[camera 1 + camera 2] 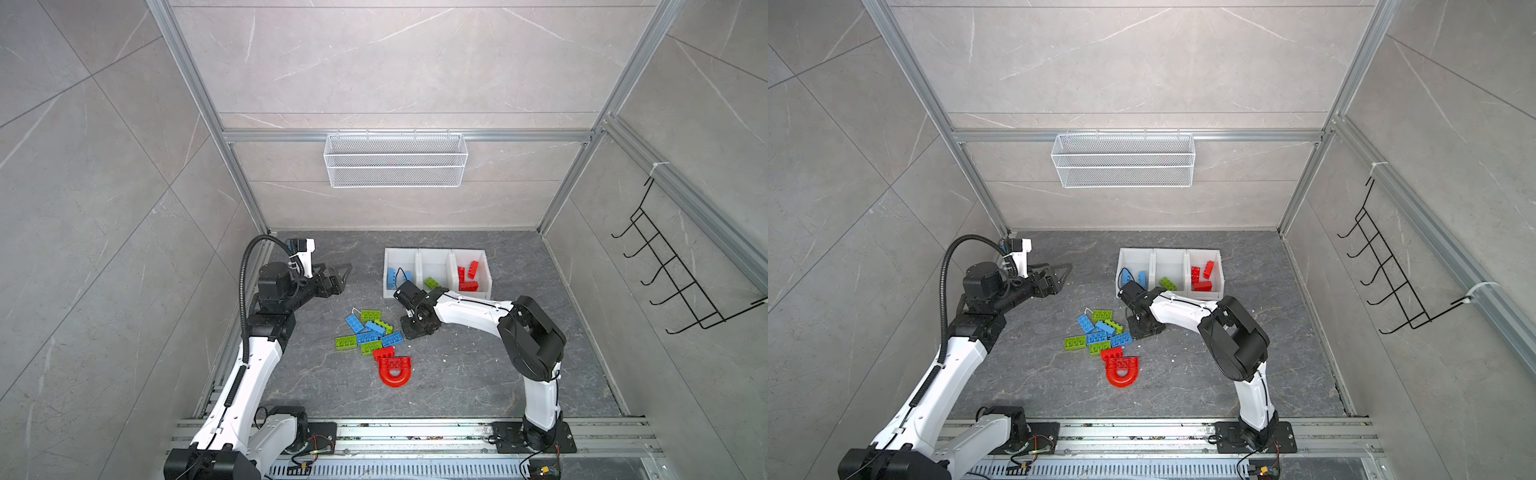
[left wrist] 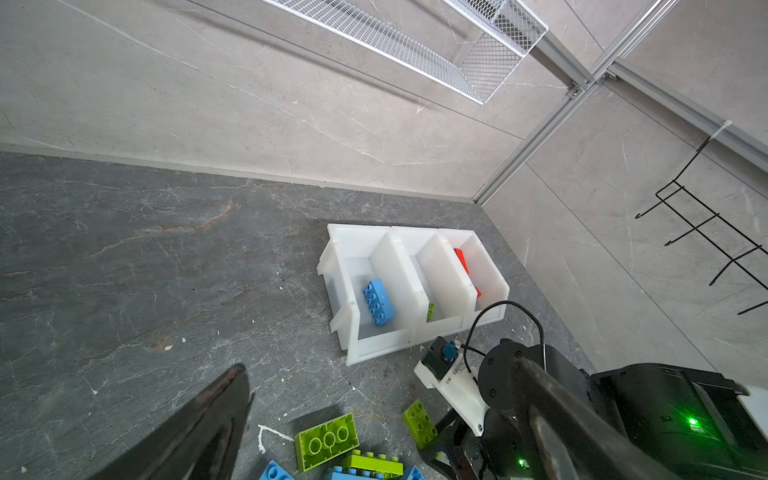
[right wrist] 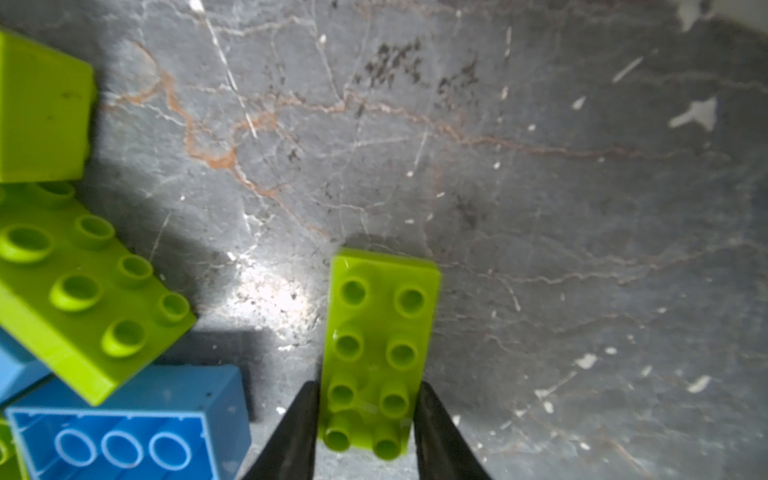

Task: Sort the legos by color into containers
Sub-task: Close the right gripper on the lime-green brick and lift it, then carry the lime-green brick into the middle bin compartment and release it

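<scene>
Closely seen from the right wrist, a lime green brick (image 3: 382,316) is clamped between the black fingers of the right gripper (image 3: 367,388), which press on its two long sides near one end. Its studs are turned to the camera. Whether it rests on the dark table (image 3: 540,208) or is raised off it cannot be told. It is just beside the loose pile of legos (image 1: 370,334). In both top views this grasp is hidden under the arm's own wrist, and the front edge of the containers (image 1: 436,252) is partly covered. Blue, green and red bricks are seen in separate bins, but their counts cannot be made out. The left gripper (image 1: 344,275) is spread wide over bare table with nothing between its jaws. Its fingers are cut off in the left wrist view.
</scene>
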